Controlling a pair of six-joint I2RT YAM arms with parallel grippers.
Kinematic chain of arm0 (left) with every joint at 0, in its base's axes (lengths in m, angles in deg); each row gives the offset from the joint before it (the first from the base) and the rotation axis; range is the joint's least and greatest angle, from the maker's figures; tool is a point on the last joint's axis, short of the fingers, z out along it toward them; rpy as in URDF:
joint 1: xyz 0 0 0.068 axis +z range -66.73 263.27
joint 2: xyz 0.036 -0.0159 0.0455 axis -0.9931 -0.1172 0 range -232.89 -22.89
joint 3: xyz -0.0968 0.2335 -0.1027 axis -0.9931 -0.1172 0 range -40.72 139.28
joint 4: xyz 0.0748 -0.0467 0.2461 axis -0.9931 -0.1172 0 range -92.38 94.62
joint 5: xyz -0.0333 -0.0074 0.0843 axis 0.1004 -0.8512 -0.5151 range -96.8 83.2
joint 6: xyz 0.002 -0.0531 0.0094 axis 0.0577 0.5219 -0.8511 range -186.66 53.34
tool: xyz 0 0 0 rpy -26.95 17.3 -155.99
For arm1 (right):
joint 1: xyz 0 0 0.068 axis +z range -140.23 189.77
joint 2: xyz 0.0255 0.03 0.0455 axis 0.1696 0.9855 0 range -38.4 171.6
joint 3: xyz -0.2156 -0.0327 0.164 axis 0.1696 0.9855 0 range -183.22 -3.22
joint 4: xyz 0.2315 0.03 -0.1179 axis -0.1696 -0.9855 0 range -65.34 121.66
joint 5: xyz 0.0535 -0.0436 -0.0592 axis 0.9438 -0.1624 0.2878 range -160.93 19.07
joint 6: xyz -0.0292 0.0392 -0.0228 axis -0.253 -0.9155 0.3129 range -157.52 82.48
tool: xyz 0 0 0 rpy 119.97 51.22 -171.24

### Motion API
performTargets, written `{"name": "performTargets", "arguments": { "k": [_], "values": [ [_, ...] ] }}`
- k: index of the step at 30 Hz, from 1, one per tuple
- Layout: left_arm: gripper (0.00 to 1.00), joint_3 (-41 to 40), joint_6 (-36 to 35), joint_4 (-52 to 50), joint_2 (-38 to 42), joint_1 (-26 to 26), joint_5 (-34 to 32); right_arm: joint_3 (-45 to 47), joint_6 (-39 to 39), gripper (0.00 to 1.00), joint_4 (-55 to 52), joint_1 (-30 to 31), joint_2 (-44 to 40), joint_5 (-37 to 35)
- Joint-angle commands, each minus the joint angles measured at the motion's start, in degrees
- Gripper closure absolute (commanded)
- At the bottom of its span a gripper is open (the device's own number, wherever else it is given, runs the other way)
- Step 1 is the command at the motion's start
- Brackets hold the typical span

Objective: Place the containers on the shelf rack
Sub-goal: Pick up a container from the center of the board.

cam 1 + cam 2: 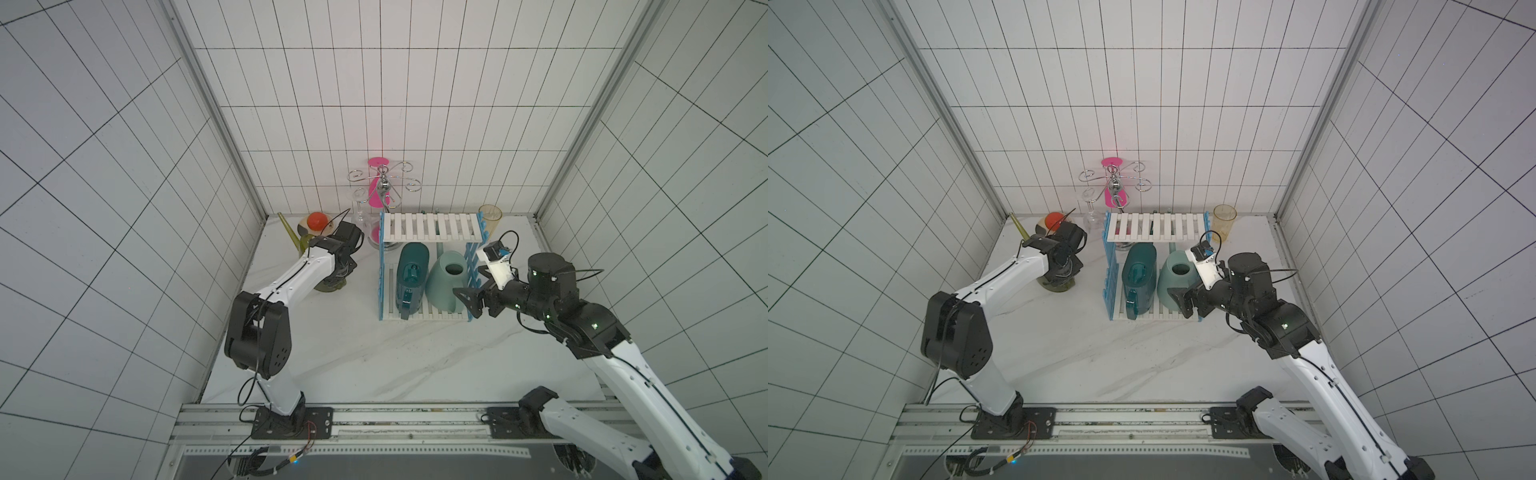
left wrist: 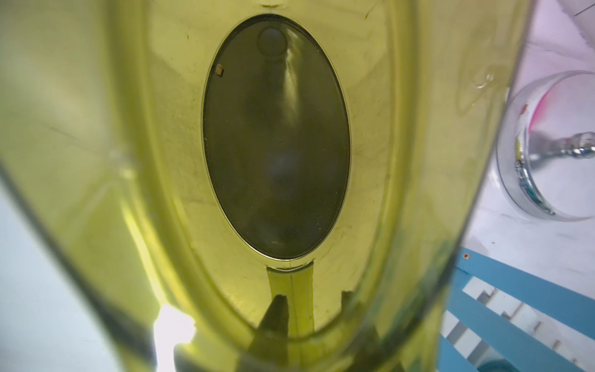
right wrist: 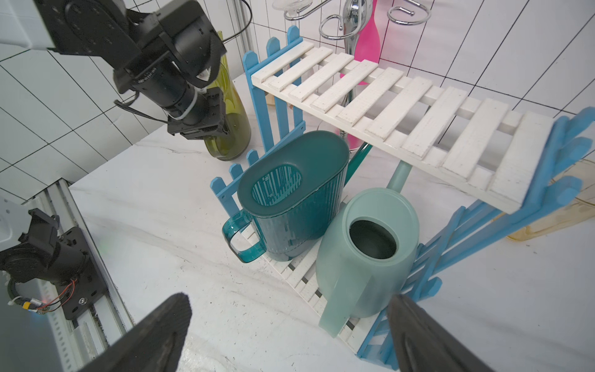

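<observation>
Far left: the olive-yellow watering can (image 3: 236, 128) is seen upright, left of the shelf rack (image 1: 432, 226) and apart from it, with its spout angled up toward the back-left corner. Whether its base rests on the table (image 1: 374, 365) or is just off it cannot be told. The left gripper (image 2: 310, 299) is set down over the can's top. In the left wrist view the fingers (image 2: 275, 312) are drawn in close on either side of the handle strip, so the handle is gripped.

Behind the can, in the corner, an orange-red round object (image 1: 318, 220) is noted. Next, a chrome glass holder (image 1: 384, 183) is placed at the back wall. A pink wine glass (image 1: 376, 195) is hung on it foot-up, and a clear wine glass (image 1: 359, 208) is seen beside it.

The shelf rack is set right of the holder. On its lower shelf the dark teal watering can (image 1: 411, 274) is placed at the left side, with the mint green watering can (image 1: 446, 278) just beside it on the right. Both handles are turned to the front edge and both spouts run back under the upper shelf.

The right gripper (image 1: 467, 286) is held at the rack's front right corner, near the mint green can's handle. Its jaws are spread wide with nothing between them. A yellowish tumbler (image 1: 490, 218) is seen behind the rack's right side frame.
</observation>
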Motion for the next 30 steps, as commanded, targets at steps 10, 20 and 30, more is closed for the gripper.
{"name": "performTargets", "arguments": {
  "k": [10, 20, 30],
  "values": [
    [1.0, -3.01, -26.78, 1.39, 22.05, 2.41, 5.47, 1.22, -1.9, 0.01, 2.23, -0.16, -1.98, -4.43],
    [1.0, 16.09, -35.07, -11.2, 22.11, 1.35, 13.99, 1.09, -2.98, 0.01, 3.05, -0.27, -4.08, -9.42],
    [1.0, 40.82, -35.03, -20.87, 10.66, -16.66, 7.71, 1.83, -3.57, 0.01, 3.35, -0.4, -6.16, -15.27]
  ]
}}
